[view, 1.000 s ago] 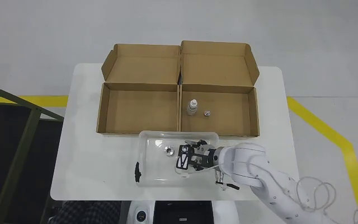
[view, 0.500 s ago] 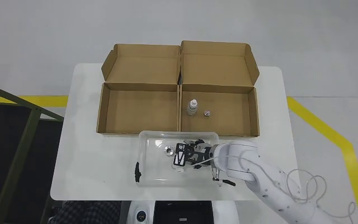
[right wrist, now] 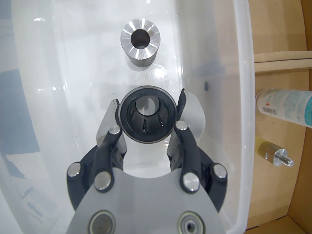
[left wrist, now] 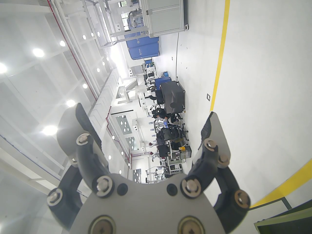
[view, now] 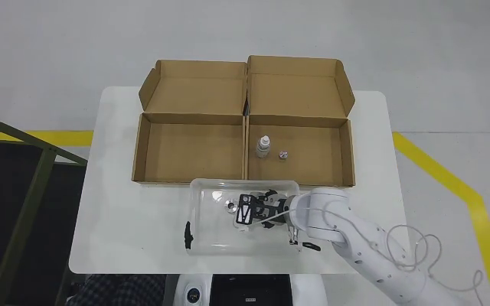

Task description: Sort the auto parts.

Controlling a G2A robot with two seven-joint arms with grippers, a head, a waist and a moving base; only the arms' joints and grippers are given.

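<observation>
Black sleeve [right wrist: 148,115] clamped in my right hand [right wrist: 148,99] inside clear bin [right wrist: 240,74]; steel bushing [right wrist: 140,43] near it; left hand [left wrist: 145,112] wide.

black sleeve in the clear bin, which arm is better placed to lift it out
Right. The right gripper is in the clear bin with fingers against both sides of the black sleeve. The left gripper is open, aimed out at the room.

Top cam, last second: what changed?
The right gripper slid a little to the robot's left across the clear bin, closer to the silver sleeve, its arm following. Its fingers sit against both sides of the black bearing; whether that grip is new can't be told. Sleeve, bottle and stud in the right-hand box stayed put.
</observation>
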